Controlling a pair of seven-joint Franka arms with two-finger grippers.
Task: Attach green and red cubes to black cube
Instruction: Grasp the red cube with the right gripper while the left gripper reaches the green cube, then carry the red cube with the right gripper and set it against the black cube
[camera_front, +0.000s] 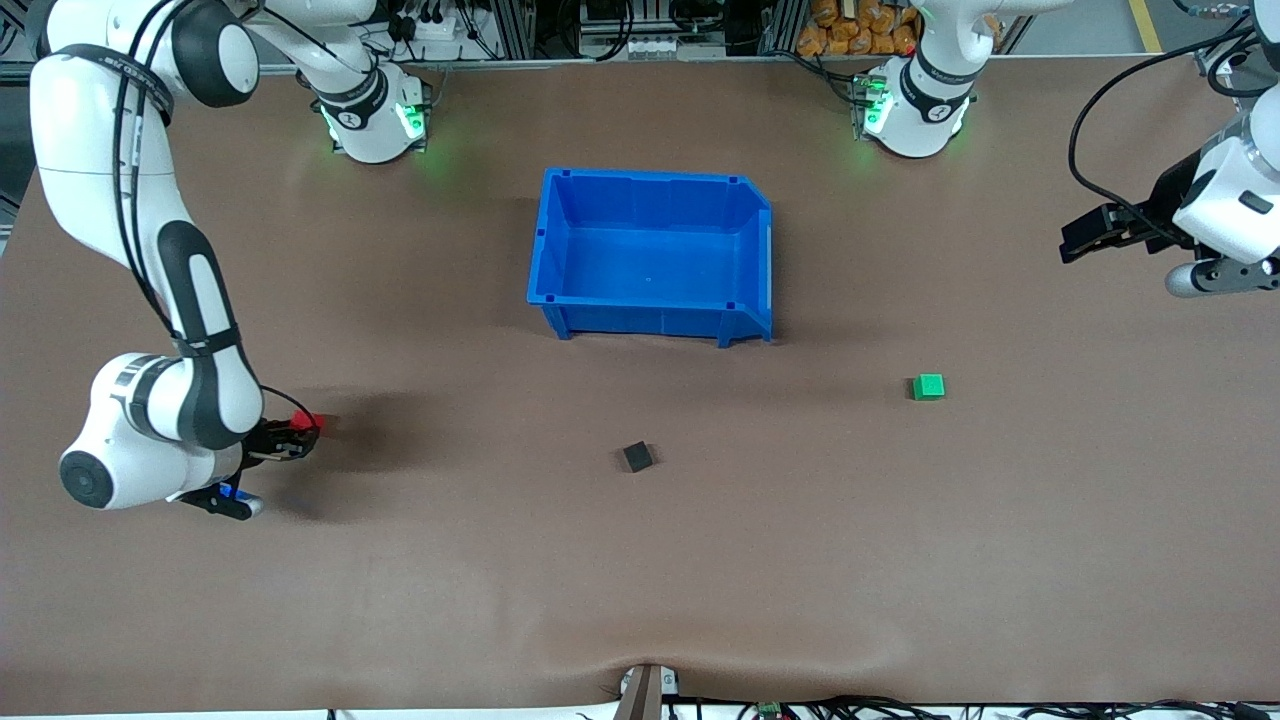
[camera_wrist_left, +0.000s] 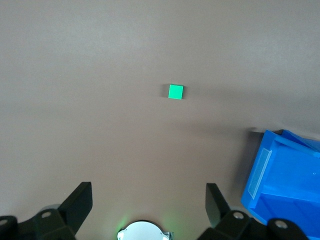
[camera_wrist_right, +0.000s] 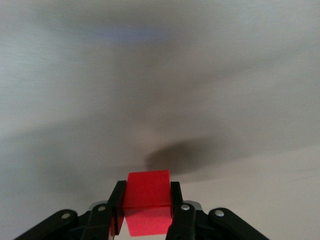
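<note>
Your right pincer (camera_front: 303, 432) is pinching the red cube (camera_front: 305, 421), one finger (camera_wrist_right: 116, 207) pressed on each side of it, and it holds the cube up over the worktop (camera_front: 640, 560) at the right arm's end. In the right wrist view you see the cube (camera_wrist_right: 148, 207) sitting square between the pads, with its shadow on the brown surface underneath.

Out from there, the black cube (camera_front: 637, 457) lies alone on the worktop near the middle, nearer the front camera than the blue bin (camera_front: 560, 290). The green cube (camera_front: 928, 387) rests farther toward the left arm's end, well apart from the black one and a little farther from the front camera. Nothing touches either cube.

Your left pincer (camera_front: 1085, 238) waits high over the left arm's end of the worktop, its fingers (camera_wrist_left: 80, 202) spread wide with nothing between them. In the left wrist view you see the green cube (camera_wrist_left: 175, 92) on bare worktop and a corner of the bin (camera_wrist_left: 260, 175).
</note>
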